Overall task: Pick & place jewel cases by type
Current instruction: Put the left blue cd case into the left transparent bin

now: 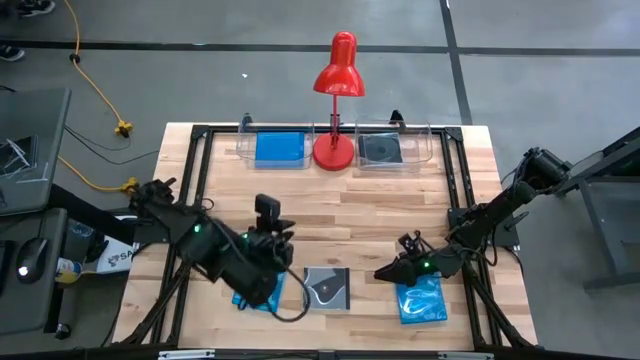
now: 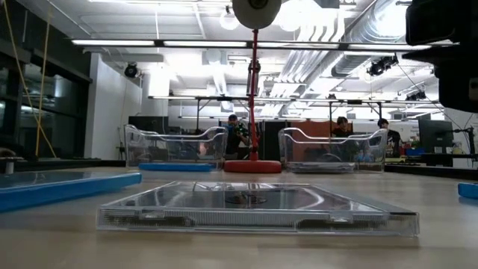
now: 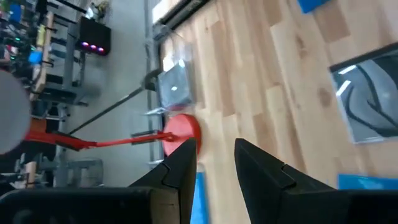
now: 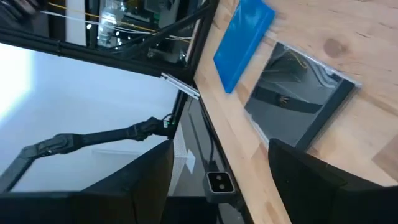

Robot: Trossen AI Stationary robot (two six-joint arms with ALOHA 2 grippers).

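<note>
Grey swirl-marked jewel case (image 1: 327, 287) lies flat at the table's near edge, between both grippers.
We see the left gripper (image 3: 215, 163) narrowly parted and empty above a blue case (image 1: 262, 290); the right gripper (image 4: 219, 180), wide and empty, hovers by another blue case (image 1: 421, 301).

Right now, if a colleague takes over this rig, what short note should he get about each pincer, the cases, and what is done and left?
Left pincer: fingers apart, nothing between them, above the blue case at the near edge.
Right pincer: open, empty, between the dark swirl case and the patterned blue case.
Done: a blue case lies in the left clear tray, a dark case in the right clear tray, either side of the red lamp.
Left: the three near-edge cases, sorted by type.
</note>
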